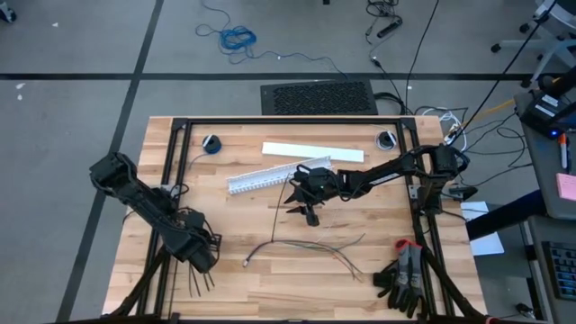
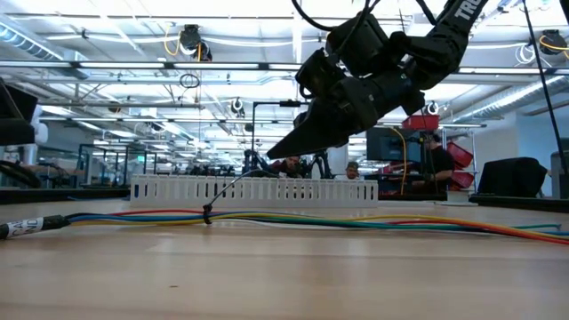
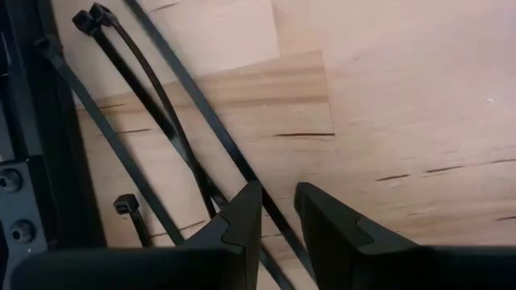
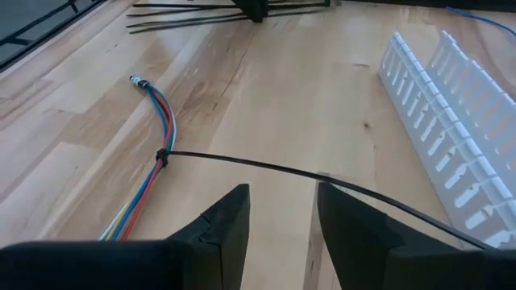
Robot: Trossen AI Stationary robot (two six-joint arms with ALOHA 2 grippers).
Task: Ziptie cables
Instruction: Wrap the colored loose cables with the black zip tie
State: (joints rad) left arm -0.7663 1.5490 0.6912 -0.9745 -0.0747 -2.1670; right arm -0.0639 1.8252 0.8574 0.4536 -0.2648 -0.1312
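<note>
Near table's front-left edge, left pincer (image 3: pixel 278 211) straddles zipties (image 3: pixel 173 121).

One bundle of cables (image 1: pixel 306 245), bound by one fastened ziptie (image 4: pixel 322 177). At least four loose zipties (image 3: pixel 169 137) near the surface's edge. One white slotted duct (image 1: pixel 270 175), one flat white strip (image 1: pixel 310 151). Two arms, two grippers. One pair of gloves (image 1: pixel 403 274).
</note>
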